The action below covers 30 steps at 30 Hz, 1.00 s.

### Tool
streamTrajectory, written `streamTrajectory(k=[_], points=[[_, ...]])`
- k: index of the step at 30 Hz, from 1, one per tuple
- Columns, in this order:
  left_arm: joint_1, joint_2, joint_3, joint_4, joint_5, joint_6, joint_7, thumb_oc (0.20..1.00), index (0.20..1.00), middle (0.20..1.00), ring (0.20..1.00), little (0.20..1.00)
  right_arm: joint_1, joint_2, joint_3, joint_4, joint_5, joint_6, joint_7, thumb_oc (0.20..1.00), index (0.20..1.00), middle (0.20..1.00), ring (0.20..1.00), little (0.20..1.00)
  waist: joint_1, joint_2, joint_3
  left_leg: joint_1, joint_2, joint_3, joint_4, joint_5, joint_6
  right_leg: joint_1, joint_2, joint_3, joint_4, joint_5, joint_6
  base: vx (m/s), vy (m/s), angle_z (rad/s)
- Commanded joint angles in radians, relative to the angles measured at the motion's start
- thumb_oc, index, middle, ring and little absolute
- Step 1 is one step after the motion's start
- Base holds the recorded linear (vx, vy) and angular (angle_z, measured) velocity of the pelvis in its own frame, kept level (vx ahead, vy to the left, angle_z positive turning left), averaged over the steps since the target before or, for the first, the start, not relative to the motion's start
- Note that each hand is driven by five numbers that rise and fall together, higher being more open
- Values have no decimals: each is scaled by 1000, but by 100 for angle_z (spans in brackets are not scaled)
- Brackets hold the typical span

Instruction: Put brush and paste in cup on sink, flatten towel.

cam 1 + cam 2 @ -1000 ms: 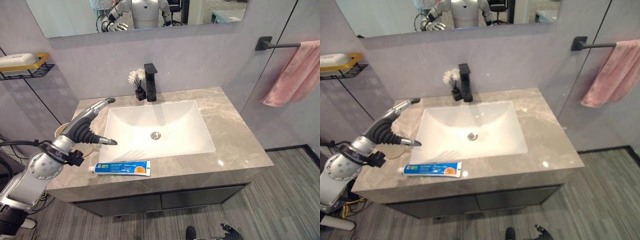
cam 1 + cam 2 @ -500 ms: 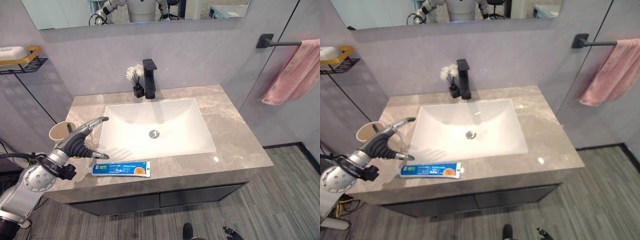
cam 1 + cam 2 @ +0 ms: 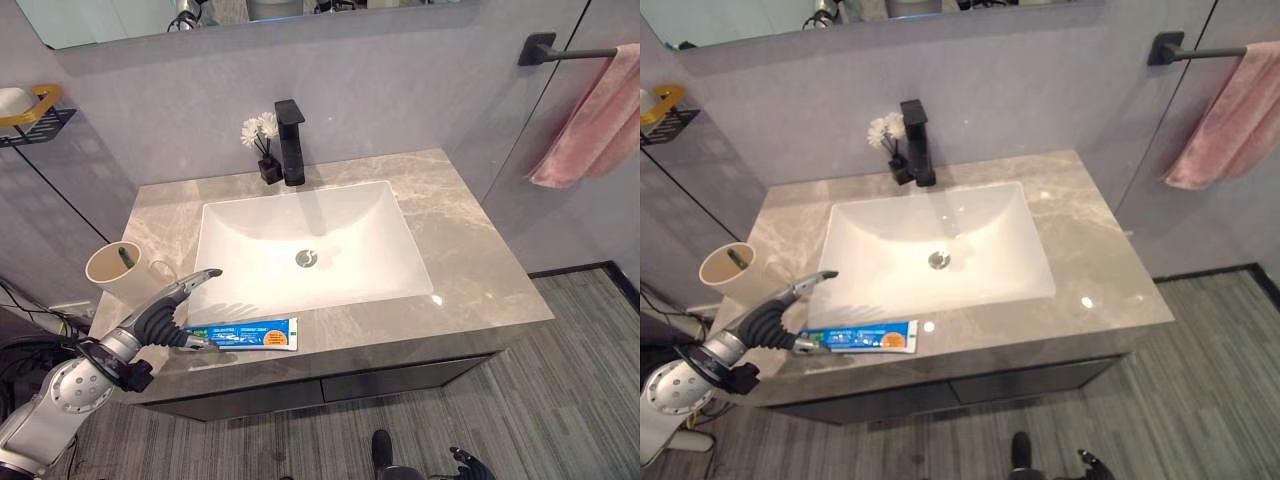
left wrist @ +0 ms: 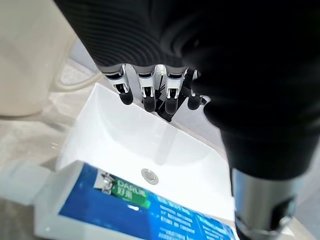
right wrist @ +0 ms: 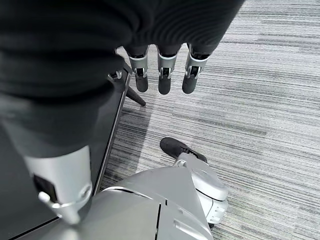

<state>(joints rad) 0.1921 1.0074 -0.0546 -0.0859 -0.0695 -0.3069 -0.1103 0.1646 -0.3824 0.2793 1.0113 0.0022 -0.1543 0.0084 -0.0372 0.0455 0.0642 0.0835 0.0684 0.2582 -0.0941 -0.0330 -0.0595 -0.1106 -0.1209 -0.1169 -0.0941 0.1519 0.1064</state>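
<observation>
Toothpaste [image 3: 245,334] flat on tabletop [image 3: 470,270], front of sink [image 3: 310,250], not yet picked up. Left hand [image 3: 165,315] above its cap end, fingers [image 4: 150,92] straight, spread. Brush [image 3: 124,259] seemingly already in cup [image 3: 120,275]. Towel [image 3: 590,125] bunched on bar, unflattened. Right hand [image 5: 165,70] idle, fingers relaxed.

A bathroom is shown by a basin [image 3: 305,245] set in a stone counter [image 3: 470,270], a mirror [image 3: 150,12] above, and a towel [image 3: 590,115] hung upper right.
</observation>
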Motion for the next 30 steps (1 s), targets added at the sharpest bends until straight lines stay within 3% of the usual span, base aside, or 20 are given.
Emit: streamTrajectory(k=[1, 16, 19, 28, 29, 30], points=[[-49, 14, 39, -23, -31, -24, 6, 1000, 1000, 1000, 1000, 1000, -50, -6, 27, -7, -28, -30, 5, 1000, 1000, 1000, 1000, 1000, -19, -43, 13, -58, -2, -35, 7, 61, -8, 90, -101, 2, 7, 27, 108, 0, 0, 0], [76, 32, 84, -17, 14, -12, -15, 1000, 1000, 1000, 1000, 1000, -32, -25, 25, -64, -69, -36, -12, 1000, 1000, 1000, 1000, 1000, -12, -44, 34, -55, 17, -52, 7, 64, -15, 106, -81, -25, 14, 2, 99, 11, -4, 1], [84, 31, 69, 11, 102, -14, 2, 1000, 1000, 1000, 1000, 1000, -30, -26, 23, -66, -72, -41, -13, 1000, 1000, 1000, 1000, 1000, -11, -46, 27, -25, 18, -57, 7, 53, -10, 123, -77, -20, 36, -14, 95, 65, -7, 17], [63, -10, 22, 49, 143, -21, 4, 1000, 1000, 1000, 1000, 1000, -26, -32, 14, -71, -69, -46, -19, 1000, 1000, 1000, 1000, 1000, -11, -53, 0, 7, 25, -48, 7, 43, -14, 162, -68, -25, 14, -27, 89, 11, -4, 0], [60, -15, 15, 55, 146, -21, 3, 887, 887, 887, 887, 887, -26, -32, 15, -67, -69, -45, -19, 1000, 1000, 1000, 1000, 1000, -11, -54, -2, 8, 26, -48, 7, 43, -14, 163, -66, -24, 13, -28, 88, 0, 0, 0], [56, -20, 11, 57, 149, -19, 4, 840, 840, 840, 840, 840, -25, -31, 15, -65, -70, -45, -18, 1000, 1000, 1000, 1000, 1000, -12, -54, -2, 10, 27, -47, 7, 43, -15, 164, -65, -25, 12, -29, 87, 0, 0, 0]])
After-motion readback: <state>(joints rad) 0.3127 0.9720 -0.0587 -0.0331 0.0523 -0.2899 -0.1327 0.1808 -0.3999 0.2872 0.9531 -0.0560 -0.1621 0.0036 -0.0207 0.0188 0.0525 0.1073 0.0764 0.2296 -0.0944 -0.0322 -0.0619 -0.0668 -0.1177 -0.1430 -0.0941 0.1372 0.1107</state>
